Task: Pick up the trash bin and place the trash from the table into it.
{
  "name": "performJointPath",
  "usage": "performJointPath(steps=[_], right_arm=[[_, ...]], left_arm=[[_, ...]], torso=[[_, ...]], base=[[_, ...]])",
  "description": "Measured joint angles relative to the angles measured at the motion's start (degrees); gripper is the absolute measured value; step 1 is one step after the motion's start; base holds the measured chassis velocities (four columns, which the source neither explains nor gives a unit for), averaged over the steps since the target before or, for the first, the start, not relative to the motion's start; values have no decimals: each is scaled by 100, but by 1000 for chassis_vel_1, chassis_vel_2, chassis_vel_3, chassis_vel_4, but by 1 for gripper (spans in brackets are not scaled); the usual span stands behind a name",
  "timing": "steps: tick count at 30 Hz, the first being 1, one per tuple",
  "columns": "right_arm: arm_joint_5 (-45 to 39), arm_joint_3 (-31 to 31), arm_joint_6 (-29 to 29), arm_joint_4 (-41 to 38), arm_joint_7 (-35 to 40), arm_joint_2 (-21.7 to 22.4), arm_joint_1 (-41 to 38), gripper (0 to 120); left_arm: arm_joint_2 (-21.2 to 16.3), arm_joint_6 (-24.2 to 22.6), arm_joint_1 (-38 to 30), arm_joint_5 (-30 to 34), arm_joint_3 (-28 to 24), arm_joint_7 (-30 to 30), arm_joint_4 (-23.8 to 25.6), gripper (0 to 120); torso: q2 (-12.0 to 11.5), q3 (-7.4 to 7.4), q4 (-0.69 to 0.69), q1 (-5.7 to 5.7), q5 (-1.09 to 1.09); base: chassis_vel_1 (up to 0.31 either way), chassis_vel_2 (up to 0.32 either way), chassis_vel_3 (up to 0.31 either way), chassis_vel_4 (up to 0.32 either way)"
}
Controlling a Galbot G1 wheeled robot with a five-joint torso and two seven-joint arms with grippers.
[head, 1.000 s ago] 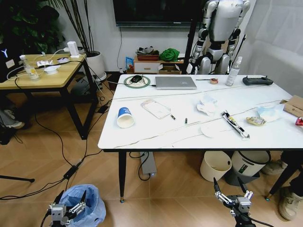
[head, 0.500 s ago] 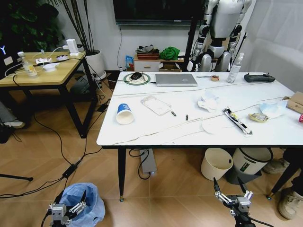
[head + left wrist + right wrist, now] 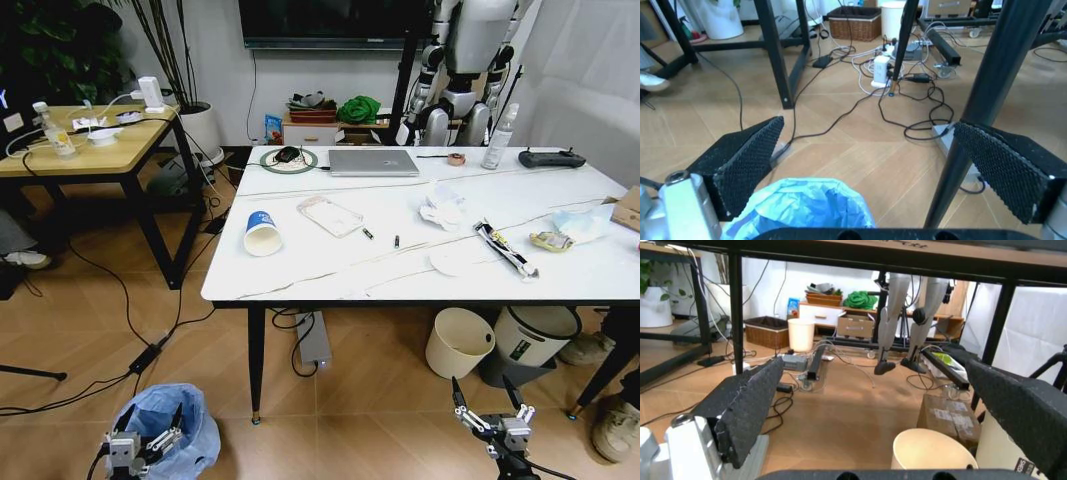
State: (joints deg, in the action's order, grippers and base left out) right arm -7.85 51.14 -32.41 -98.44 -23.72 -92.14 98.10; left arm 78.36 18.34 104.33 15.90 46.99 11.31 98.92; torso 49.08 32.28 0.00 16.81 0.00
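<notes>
Nearest, the left gripper [image 3: 145, 440] hangs spread wide over the trash bin [image 3: 172, 425] on the floor, off the table's [image 3: 300, 280] near left corner. The right gripper [image 3: 490, 413] also gapes, grasping nothing. The slack liner could slip or collapse when pinched. Farther, the paper cup [image 3: 262, 233] lies near the left edge.

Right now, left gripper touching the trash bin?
Apart. In the left wrist view the left gripper is open with bare floor between its fingers, and the trash bin, with its blue bag, sits below, clear of both pads.
</notes>
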Motion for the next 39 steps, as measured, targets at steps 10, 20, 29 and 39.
performJointPath(steps=[10, 20, 29, 39], right_arm=[[3, -5, 5, -8, 0, 0, -9, 100], [4, -20, 9, 2, 5, 0, 3, 100], [3, -25, 26, -6, 14, 0, -3, 100], [1, -28, 36, 9, 16, 0, -29, 100]], left_arm=[[9, 2, -4, 3, -10, 0, -18, 100], [7, -5, -30, -6, -19, 4, -63, 100], [4, -30, -61, -41, -37, 11, -110, 100], [9, -37, -98, -81, -57, 11, -180, 100]], torso=[[-229, -131, 0, -98, 0], [-504, -293, 0, -211, 0], [-737, -429, 0, -308, 0], [-962, -564, 0, -399, 0]], base=[[0, 0, 0, 0], [0, 0, 0, 0], [0, 0, 0, 0], [0, 0, 0, 0]])
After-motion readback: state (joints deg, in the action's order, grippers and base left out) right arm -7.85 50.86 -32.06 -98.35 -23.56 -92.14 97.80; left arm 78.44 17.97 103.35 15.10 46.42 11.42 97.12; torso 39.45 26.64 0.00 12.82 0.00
